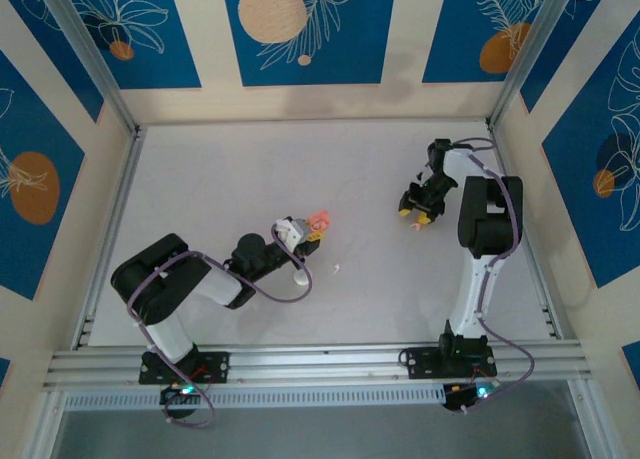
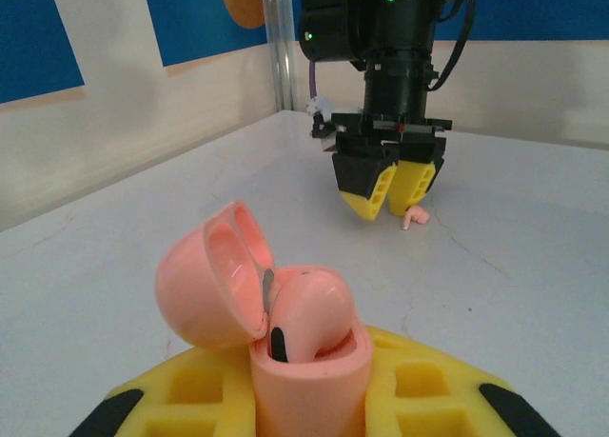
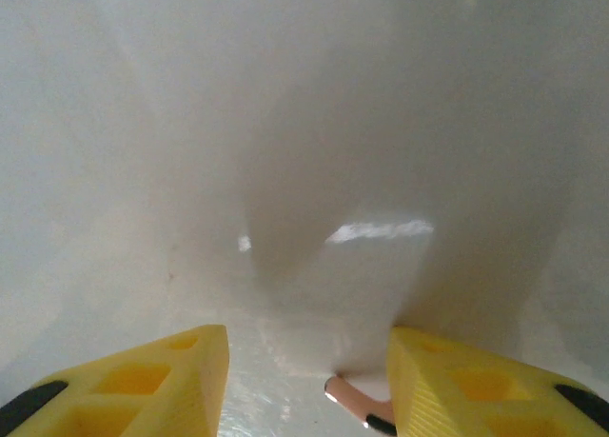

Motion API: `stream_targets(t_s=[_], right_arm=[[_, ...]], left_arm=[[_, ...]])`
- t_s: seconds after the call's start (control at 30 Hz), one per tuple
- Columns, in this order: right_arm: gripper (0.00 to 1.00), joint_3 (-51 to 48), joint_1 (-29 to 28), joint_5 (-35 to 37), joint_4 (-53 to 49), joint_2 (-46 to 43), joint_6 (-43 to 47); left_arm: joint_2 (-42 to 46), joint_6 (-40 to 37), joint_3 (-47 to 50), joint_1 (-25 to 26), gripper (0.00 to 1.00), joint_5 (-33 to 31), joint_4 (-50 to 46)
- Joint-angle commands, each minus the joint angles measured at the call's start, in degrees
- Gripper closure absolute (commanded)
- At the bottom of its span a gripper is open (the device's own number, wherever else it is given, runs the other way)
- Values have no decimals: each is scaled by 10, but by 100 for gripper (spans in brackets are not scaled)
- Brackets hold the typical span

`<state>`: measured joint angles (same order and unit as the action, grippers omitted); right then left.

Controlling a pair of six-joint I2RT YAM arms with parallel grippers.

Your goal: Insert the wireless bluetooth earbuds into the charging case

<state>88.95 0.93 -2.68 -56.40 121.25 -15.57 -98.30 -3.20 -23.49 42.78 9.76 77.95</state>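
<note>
My left gripper is shut on the body of a pink charging case near the table's middle. The case's lid is flipped open to the left. A pale pink earbud sits in the case with its rounded head sticking up. My right gripper points down at the table at the back right, and its yellow fingers stand open. A second pink earbud lies on the table between them, close against the right finger. From the left wrist, this earbud lies just beside the right gripper.
A tiny white mark lies on the table in front of the left gripper. A larger white rounded piece lies beside the left forearm. Metal rails and patterned walls box in the white table.
</note>
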Motion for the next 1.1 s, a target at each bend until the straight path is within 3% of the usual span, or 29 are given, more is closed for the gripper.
stream_targets(t_s=[0.0,0.47,0.83,1.07], right_arm=[[53,-34,-14,-25,-22,-31,5],[54,-103,-94,-24,-37,-107,-18],[50,-126,-40,6,-86,-187,-68],[50,-163,-26,-8,-65,-177,-76]], left_arm=[[21,-5,5,4,85,2,2],[49,-8,10,4,85,17,-20],[73,-19,14,4,85,25,-42],[77,-22,16,5,85,30,-49]])
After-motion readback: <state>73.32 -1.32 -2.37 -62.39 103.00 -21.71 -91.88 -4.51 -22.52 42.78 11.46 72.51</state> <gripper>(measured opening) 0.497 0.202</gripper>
